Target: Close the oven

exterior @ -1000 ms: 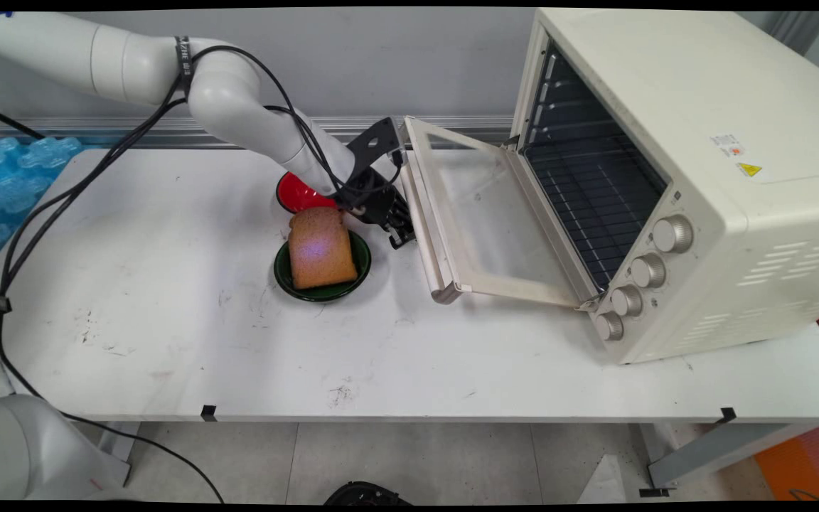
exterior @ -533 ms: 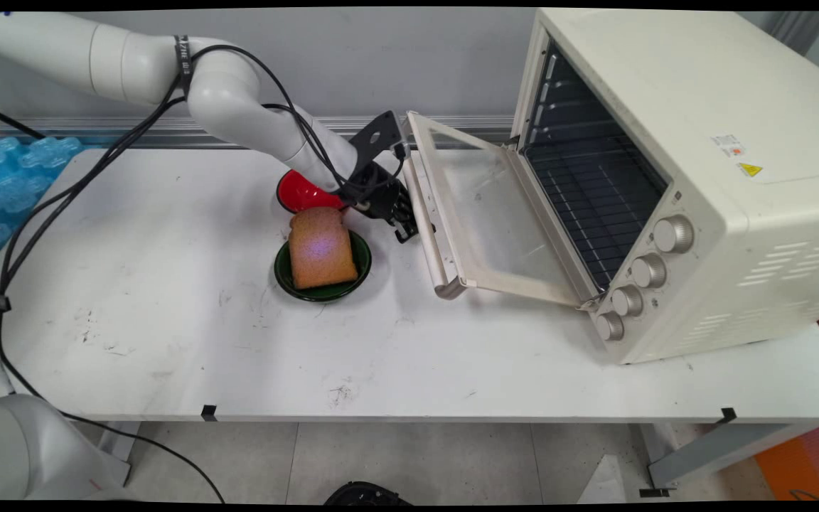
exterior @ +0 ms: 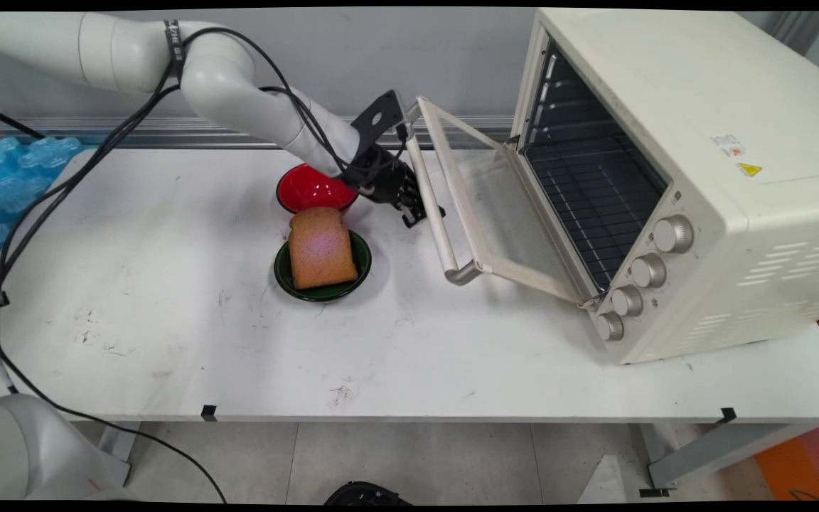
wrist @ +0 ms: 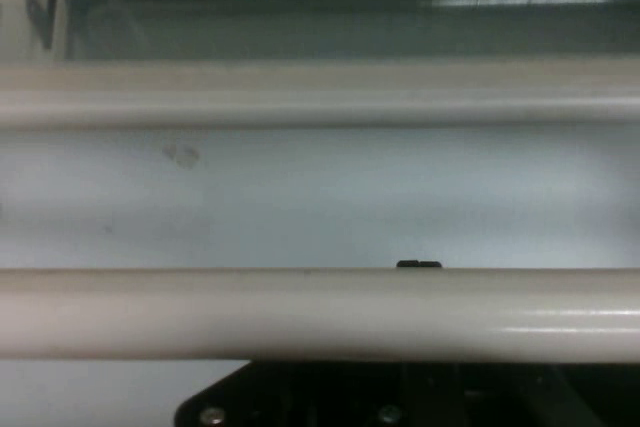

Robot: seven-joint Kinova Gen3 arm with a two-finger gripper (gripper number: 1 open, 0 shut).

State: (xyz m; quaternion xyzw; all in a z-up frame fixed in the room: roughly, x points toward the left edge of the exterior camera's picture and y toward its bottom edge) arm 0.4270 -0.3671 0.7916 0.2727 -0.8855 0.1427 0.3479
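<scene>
Gripper point(exterior: 418, 211) sits at frame center, on the handle point(exterior: 432, 213) of the oven door point(exterior: 480, 213); black fingers wrap the bar about midway along it. In the hand view the handle point(wrist: 320, 312) runs as a pale bar straight across the lower frame, covering the fingers, so gripper point(wrist: 415, 277) shows only a small black tip above the bar and linkage below. Closed on the bar or just hooked round it: cannot tell.

Handle's long axis runs from upper left to lower right in the main view, from near the wall down to its rounded end at center frame. The door is part open, tilted up off the table point(exterior: 168, 320), hinged along its right edge at the oven point(exterior: 680, 178) mouth, glass pane facing up and left. The oven fills the right of frame, with its open cavity and rack facing left and knobs down its front lower right.

Just left of the gripper: red bowl point(exterior: 308, 190), partly hidden by the wrist. Below it, touching or nearly so: green plate point(exterior: 360, 259) with a toast slice point(exterior: 320, 249) on it, long axis roughly up-down. Plate lies near the handle's lower end, with a strip of bare table between them.

Open table spreads across the lower and left frame. Cables hang at the left edge.
</scene>
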